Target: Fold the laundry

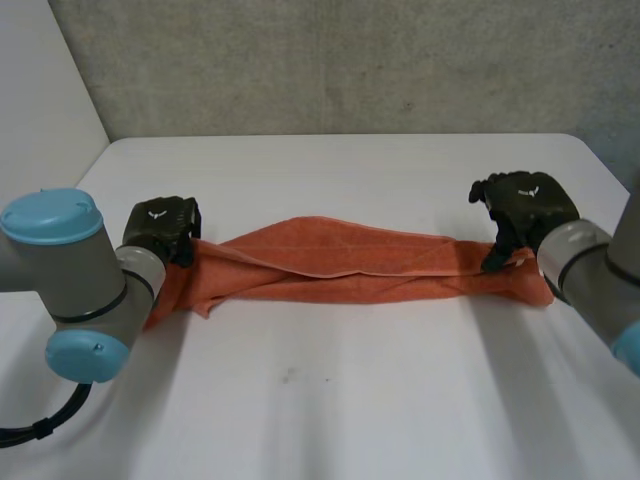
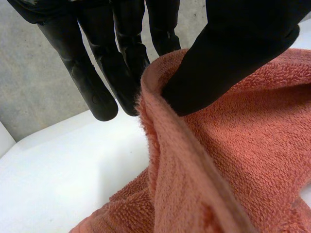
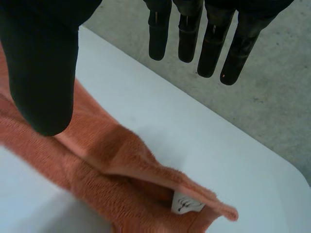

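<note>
Nearest you in the head view, the left arm [image 1: 70, 280] crosses the front corner of the white table [image 1: 320, 400], with bare tabletop beside it. Beyond that strip you see the orange towel [image 1: 350, 265] drawn out in a long band from one hand to the other, lying on the table about midway across, an upper layer folded lengthwise over the lower one. Its left end runs under the left arm's wrist, and its right end stops just beside the right arm [image 1: 585, 265]. At the left end, the left hand [image 1: 160, 228] grips the towel: in its wrist view you see the thumb [image 2: 238, 48] pressed on one face of a raised edge and the straight fingers [image 2: 99, 87] against the other face, so the terry cloth [image 2: 233, 160] is pinched between them and stands up off the table. At the right end, the right hand [image 1: 525, 205] sits over the towel, released: in its wrist view the thumb [image 3: 43, 73] hangs above the cloth [image 3: 112, 165], while the fingers [image 3: 214, 43] point straight, well apart from the thumb, over bare table. A white label [image 3: 187, 204] shows at the towel's corner past the thumb. Farther back you see the table's rear edge, then a grey concrete wall [image 1: 350, 60].
</note>
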Motion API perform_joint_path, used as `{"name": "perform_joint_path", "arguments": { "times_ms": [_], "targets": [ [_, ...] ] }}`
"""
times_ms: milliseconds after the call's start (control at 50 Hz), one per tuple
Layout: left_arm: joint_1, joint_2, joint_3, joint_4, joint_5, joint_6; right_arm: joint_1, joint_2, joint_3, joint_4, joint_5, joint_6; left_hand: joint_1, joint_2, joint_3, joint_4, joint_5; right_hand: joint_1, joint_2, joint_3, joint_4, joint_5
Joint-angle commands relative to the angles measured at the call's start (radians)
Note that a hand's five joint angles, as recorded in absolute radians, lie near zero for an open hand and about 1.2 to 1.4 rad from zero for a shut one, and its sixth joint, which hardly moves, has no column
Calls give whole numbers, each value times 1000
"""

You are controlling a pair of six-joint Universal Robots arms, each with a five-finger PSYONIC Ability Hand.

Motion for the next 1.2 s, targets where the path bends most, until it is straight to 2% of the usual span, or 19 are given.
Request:
{"name": "perform_joint_path", "arguments": {
  "times_ms": [20, 80, 180, 220, 280, 360, 580, 840, 1200],
  "targets": [
    [2, 8, -3, -2, -1, 0, -14, -4, 171, -205, -5, -187, 225, 178, 181, 179, 199, 126, 75, 93, 97, 72],
    [2, 10, -4, -2, -3, 0, -16, 65, 161, -281, -7, -266, 225, 178, 181, 179, 199, 135, 83, 101, 106, 81],
    [2, 16, -23, 0, -1, 0, -16, 126, 133, -310, -10, -345, 225, 178, 181, 179, 199, 173, 122, 140, 144, 119],
    [2, 18, -27, 0, -1, 0, -17, 198, 84, -321, -13, -412, 225, 178, 181, 179, 199, 266, 215, 233, 237, 212],
    [4, 21, -33, 0, 1, 0, -19, 215, 70, -322, -25, -413, 225, 178, 181, 179, 199, 323, 271, 289, 294, 269],
    [5, 21, -33, 0, 1, 0, -25, 258, 35, -322, -83, -417, 225, 178, 181, 179, 199, 458, 406, 424, 429, 403],
    [4, 19, -39, 0, -1, 0, -36, 278, -29, -319, -96, -420, 225, 178, 181, 179, 199, 558, 506, 524, 529, 503],
    [4, 18, -42, 0, 1, 0, -100, 312, -103, -298, -94, -463, 225, 178, 181, 179, 199, 564, 512, 530, 535, 509],
    [4, 12, -46, 0, 1, 2, -102, 298, -165, -212, -115, -463, 225, 178, 181, 179, 199, 572, 521, 539, 543, 518]
  ]
}}
